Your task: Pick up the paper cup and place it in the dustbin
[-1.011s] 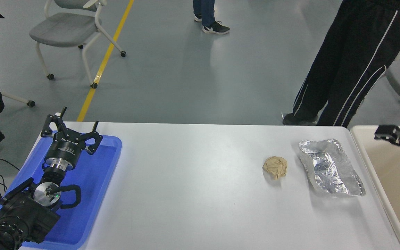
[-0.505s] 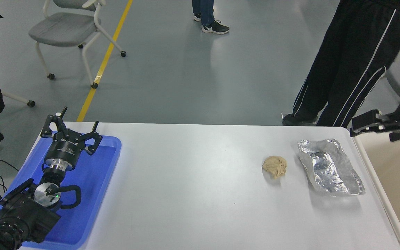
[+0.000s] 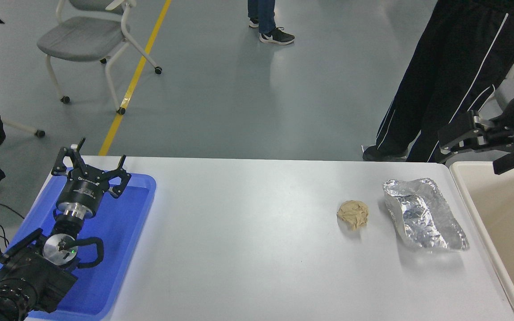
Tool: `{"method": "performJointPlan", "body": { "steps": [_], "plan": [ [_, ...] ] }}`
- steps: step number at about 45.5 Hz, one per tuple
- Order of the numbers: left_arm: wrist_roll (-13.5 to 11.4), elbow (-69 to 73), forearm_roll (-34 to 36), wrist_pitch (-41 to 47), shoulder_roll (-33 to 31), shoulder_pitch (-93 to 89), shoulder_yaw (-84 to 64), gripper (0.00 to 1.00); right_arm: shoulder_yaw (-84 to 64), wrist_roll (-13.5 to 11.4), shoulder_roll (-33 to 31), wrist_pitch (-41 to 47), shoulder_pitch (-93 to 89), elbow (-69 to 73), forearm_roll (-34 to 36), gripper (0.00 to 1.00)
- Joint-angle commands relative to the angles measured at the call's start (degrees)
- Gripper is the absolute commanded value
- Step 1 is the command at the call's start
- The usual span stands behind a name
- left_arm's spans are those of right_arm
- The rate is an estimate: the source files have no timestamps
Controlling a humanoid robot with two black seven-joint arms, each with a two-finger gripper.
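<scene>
Head view shows the dustbin point(image 3: 502, 249) at the frame's right edge, beside the tabletop point(image 3: 248, 240); the paper cup cannot be seen anywhere. Above the bin's far rim hangs the right gripper point(image 3: 471, 145), jaws spread wide and holding nothing. Left of the bin lie crinkled silver foil point(image 3: 422, 214) and a tan paper ball point(image 3: 353, 214). At lower left the left gripper point(image 3: 91, 167) sits over a blue tray point(image 3: 118, 249), jaws wide.

Large cream-beige dustbin point(image 3: 475, 203), upright at table's right end, smooth deep walls
</scene>
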Motion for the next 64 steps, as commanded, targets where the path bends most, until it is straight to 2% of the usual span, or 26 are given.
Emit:
{"method": "performJointPlan", "body": {
  "steps": [1,45,58,64],
  "plan": [
    [0.00,0.00,0.00,0.00,0.01,0.06,0.00,1.00,-0.09,0.01,2.68,0.28,1.23,1.88,1.42,1.00],
    [0.00,0.00,0.00,0.00,0.01,-0.03,0.00,1.00,5.81,-0.17,3.56,-3.76,-6.07,1.18,0.28,1.00],
    [0.00,-0.17,0.00,0.00,0.01,-0.03,0.00,1.00,5.89,-0.17,3.29,-15.35,-17.74,-3.21,-1.66,1.00],
    [0.00,0.00,0.00,0.00,0.01,-0.03,0.00,1.00,7.21,-0.08,3.12,-17.56,-24.77,-6.81,-1.74,1.00]
  ]
}}
